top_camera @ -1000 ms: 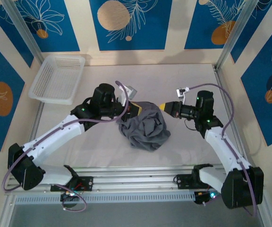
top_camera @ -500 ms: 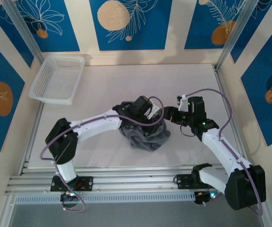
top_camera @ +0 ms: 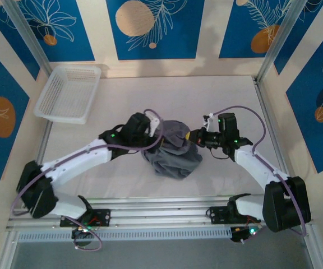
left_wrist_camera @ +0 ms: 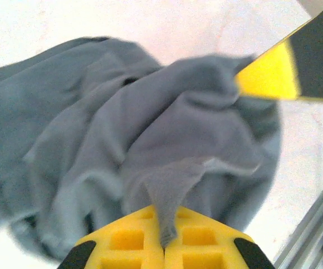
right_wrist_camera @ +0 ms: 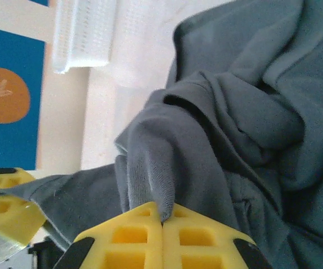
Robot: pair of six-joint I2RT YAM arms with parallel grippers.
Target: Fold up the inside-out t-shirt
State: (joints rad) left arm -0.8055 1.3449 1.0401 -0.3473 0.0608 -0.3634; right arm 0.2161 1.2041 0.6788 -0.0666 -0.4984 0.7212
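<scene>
Soft, matt slate-grey cloth t-shirt [top_camera: 172, 158] at centre on smooth pale tabletop [top_camera: 150, 95]; white plastic mesh basket [top_camera: 60, 117], upper left.

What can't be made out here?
Top view: slate-grey cloth t-shirt, collar, sleeves and hem buried in its own crumpled folds.
Left wrist view: left end effector, everything behind the pads cut off by the bottom edge.
Right wrist view: white mesh plastic basket, blurred, cut off by the top edge.
</scene>
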